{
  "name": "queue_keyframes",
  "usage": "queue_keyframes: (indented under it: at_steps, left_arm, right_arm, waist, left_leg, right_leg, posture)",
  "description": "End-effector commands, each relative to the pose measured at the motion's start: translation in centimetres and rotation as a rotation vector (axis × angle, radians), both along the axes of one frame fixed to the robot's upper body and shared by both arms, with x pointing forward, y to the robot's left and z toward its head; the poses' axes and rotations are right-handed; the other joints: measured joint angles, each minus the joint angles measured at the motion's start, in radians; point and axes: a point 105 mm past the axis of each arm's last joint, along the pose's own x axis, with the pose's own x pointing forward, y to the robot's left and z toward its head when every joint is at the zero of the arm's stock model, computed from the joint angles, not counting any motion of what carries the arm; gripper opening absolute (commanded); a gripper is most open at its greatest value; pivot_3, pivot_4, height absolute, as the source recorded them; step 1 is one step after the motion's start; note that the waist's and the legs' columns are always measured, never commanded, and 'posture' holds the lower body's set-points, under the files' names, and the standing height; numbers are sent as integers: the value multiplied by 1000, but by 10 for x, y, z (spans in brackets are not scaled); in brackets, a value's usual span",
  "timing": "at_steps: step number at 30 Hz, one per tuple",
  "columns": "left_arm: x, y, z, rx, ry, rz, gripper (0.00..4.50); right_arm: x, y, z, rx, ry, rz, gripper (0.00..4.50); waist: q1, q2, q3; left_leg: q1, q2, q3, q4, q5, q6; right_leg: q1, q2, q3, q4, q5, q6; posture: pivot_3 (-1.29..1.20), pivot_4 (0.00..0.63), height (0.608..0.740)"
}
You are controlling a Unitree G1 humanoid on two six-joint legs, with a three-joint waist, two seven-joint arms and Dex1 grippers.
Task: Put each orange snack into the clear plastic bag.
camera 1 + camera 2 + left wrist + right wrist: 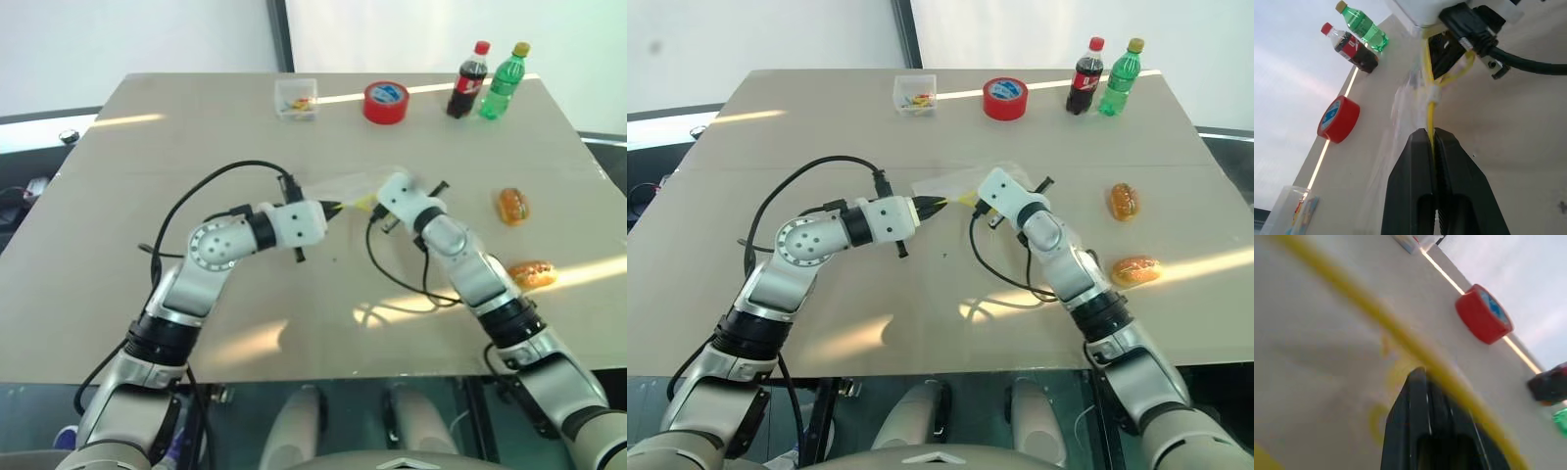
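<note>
The clear plastic bag [351, 184] hangs crumpled just above the middle of the table, its yellow strip [1430, 93] stretched between my two grippers. My left gripper [1431, 132] is shut on one end of that strip. My right gripper [371, 205] faces it from close by, shut, and the strip passes slantwise across the front of its fingers; in the right wrist view the strip crosses right at the tips of the right gripper [1422, 374]. Two orange snacks lie on the table to the right of my right arm: one [512, 206] farther back, one [532, 274] nearer.
Along the far edge of the table [196, 294] stand a small clear box [297, 99] of colourful bits, a red tape roll [385, 102], a cola bottle [468, 80] and a green bottle [504, 82]. Black cables loop off both wrists.
</note>
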Motion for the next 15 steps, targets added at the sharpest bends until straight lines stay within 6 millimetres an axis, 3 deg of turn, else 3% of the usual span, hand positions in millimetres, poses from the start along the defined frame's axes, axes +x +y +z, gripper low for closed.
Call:
queue_keyframes:
  at_steps: [1, 4, 7, 15]
  left_arm:
    - [1, 8, 7, -5, -42, 22, 0]
    - [3, 11, 3, -1, -31, 37, 0]
    - [8, 15, 0, 8, -26, 60, 0]
    - [17, 18, 1, -16, -22, 98, 0]
  right_arm:
    - [-7, 11, 13, -158, -168, 95, 72]
    - [-8, 11, 6, -242, -197, 124, 72]
    - [-9, 11, 3, -285, -215, 141, 814]
    - [-11, 7, -1, -314, -213, 160, 4489]
  waist:
    - [-2, 0, 0]
    - [-2, 0, 0]
    - [0, 0, 0]
    - [2, 0, 0]
  left_leg:
    - [0, 0, 0, 0, 0, 0]
    - [1, 1, 1, 0, -1, 1]
    - [1, 1, 1, 0, -1, 1]
    - [0, 1, 0, 0, 0, 0]
  right_leg:
    - [0, 0, 0, 0, 0, 0]
    - [0, 1, 1, 0, 0, 0]
    - [0, 1, 1, 1, 0, 0]
    - [0, 1, 1, 0, 0, 0]
  posture:
    - [0, 150, 740]
    - [0, 150, 740]
    - [0, 150, 740]
    - [0, 150, 740]
